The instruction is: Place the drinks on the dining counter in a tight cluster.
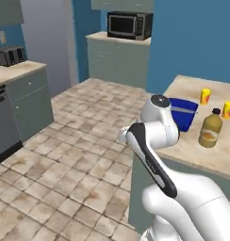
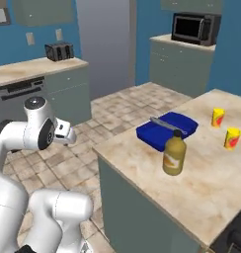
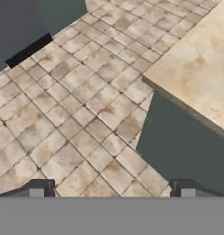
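While your gripper (image 3: pixel 112 190) hangs over the tiled floor (image 3: pixel 63 114) with its two dark fingertips (image 3: pixel 36 188) spread wide and nothing between them, the amber-yellow bottle (image 2: pixel 174 153) stands upright on the dining counter (image 2: pixel 201 183). You see a corner of that counter at the right of the hand view, with its grey-green base below the beige top. Just behind the bottle lies a blue box (image 2: pixel 167 128), close but whether touching is unclear. Two small yellow cans (image 2: pixel 218 117) stand farther back on the counter, apart from each other and from the bottle. Across the room, a microwave (image 1: pixel 129 25) sits on a far cabinet, and a toaster (image 2: pixel 59 51) sits on the kitchen worktop.
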Available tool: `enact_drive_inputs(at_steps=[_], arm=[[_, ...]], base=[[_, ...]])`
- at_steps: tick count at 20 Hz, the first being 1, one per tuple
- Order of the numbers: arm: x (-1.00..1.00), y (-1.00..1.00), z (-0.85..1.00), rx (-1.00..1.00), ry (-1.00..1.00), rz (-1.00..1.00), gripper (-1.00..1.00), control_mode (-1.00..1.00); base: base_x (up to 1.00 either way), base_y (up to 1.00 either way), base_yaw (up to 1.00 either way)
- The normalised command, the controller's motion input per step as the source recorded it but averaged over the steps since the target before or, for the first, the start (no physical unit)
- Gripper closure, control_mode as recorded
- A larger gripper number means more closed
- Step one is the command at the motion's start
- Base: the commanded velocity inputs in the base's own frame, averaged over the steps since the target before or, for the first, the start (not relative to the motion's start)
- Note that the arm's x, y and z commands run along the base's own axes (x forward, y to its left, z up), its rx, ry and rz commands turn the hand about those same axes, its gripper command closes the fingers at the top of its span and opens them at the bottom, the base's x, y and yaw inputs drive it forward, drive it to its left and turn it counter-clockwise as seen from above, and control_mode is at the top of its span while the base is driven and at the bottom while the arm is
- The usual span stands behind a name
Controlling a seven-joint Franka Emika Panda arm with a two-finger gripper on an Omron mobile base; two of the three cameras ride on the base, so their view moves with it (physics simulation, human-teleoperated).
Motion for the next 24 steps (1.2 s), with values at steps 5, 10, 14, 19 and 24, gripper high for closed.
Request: enact_drive_inputs(at_steps=[5, 10, 14, 19, 24], arm=[[0.00, 0.00, 0.00, 0.00, 0.00, 0.00, -1.00, 1.00], [0.00, 0.00, 0.00, 0.00, 0.00, 0.00, -1.00, 1.00], [0.00, 0.00, 0.00, 0.00, 0.00, 0.00, -1.00, 1.00], [0.00, 0.00, 0.00, 0.00, 0.00, 0.00, -1.00, 1.00], [0.00, 0.00, 0.00, 0.00, 0.00, 0.00, -1.00, 1.00]], base=[[0.10, 0.20, 0.74], [0.31, 0.07, 0.68], [0.64, 0.05, 0.43], [0.78, 0.10, 0.26], [0.81, 0.10, 0.22]])
